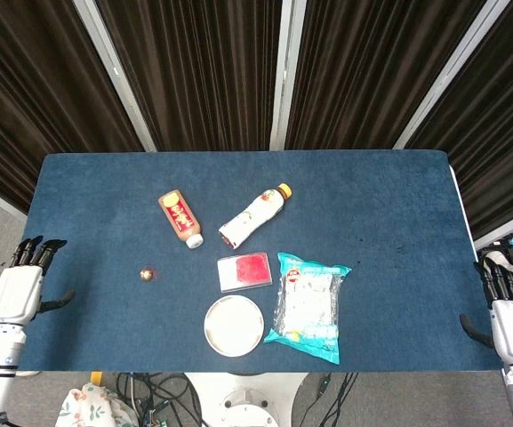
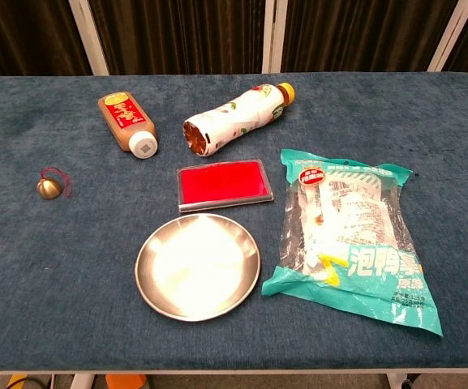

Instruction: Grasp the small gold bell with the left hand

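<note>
The small gold bell (image 1: pixel 148 273) (image 2: pixel 49 187), with a thin red cord, lies on the blue table left of centre. My left hand (image 1: pixel 22 285) hangs off the table's left edge, fingers apart and empty, well to the left of the bell. At the right edge sits my right hand (image 1: pixel 508 307), likewise empty with its fingers spread, far from the bell. Neither hand appears in the chest view.
A brown bottle (image 1: pixel 180 218) (image 2: pixel 126 123) and a white bottle with an orange cap (image 1: pixel 254 215) (image 2: pixel 232 120) lie behind the bell. A red flat case (image 1: pixel 244 270) (image 2: pixel 222 185), a round metal plate (image 1: pixel 234 326) (image 2: pixel 197 265) and a teal snack bag (image 1: pixel 308 305) (image 2: pixel 352 235) lie to its right.
</note>
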`<state>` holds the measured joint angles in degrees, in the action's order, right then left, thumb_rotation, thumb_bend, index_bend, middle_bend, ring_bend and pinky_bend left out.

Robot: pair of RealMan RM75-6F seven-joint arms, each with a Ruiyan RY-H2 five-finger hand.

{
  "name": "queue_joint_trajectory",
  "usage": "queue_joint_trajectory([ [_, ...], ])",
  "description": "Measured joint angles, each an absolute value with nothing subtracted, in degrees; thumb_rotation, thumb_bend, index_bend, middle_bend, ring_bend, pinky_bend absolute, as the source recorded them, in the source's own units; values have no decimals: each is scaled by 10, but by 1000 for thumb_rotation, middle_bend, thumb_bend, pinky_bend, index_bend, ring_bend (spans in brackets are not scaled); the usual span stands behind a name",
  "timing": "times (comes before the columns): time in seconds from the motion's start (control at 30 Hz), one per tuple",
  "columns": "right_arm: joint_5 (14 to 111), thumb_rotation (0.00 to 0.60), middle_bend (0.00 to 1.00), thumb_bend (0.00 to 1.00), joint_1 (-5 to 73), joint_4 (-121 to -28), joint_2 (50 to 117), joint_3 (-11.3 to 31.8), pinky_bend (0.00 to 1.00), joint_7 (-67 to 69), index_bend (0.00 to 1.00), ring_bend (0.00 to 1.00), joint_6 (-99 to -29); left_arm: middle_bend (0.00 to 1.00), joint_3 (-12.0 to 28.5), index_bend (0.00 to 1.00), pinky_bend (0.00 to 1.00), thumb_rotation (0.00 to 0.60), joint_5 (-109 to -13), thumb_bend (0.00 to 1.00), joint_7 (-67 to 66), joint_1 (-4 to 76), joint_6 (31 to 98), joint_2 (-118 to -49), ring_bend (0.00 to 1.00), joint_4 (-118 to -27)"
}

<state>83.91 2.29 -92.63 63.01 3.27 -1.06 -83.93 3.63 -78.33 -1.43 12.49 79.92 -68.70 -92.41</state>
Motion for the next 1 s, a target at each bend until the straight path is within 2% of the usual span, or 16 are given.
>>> queue_joint_trajectory([
  [0.27, 840, 600, 0, 197, 25, -928, 633, 31, 71, -13, 0, 0, -835, 138, 36, 144, 20, 600, -790, 159, -10, 123, 793, -687, 28, -926],
  [0.43, 840, 600, 0, 197, 24, -929, 632, 31, 71, -12, 0, 0, -836, 138, 32, 189, 20, 600, -800, 160, 0, 133, 770, -686, 28, -931],
  [0.63, 843, 600, 0, 197, 23, -930, 631, 28, 71, -17, 0, 0, -836, 138, 33, 198, 24, 600, -799, 159, 6, 165, 709, -697, 28, -935],
  [1.0, 836, 600, 0, 198, 27, -922, 634, 27, 71, -16, 0, 0, -824, 152, 73, 321, 30, 600, -720, 160, 58, 237, 590, -769, 28, -878],
])
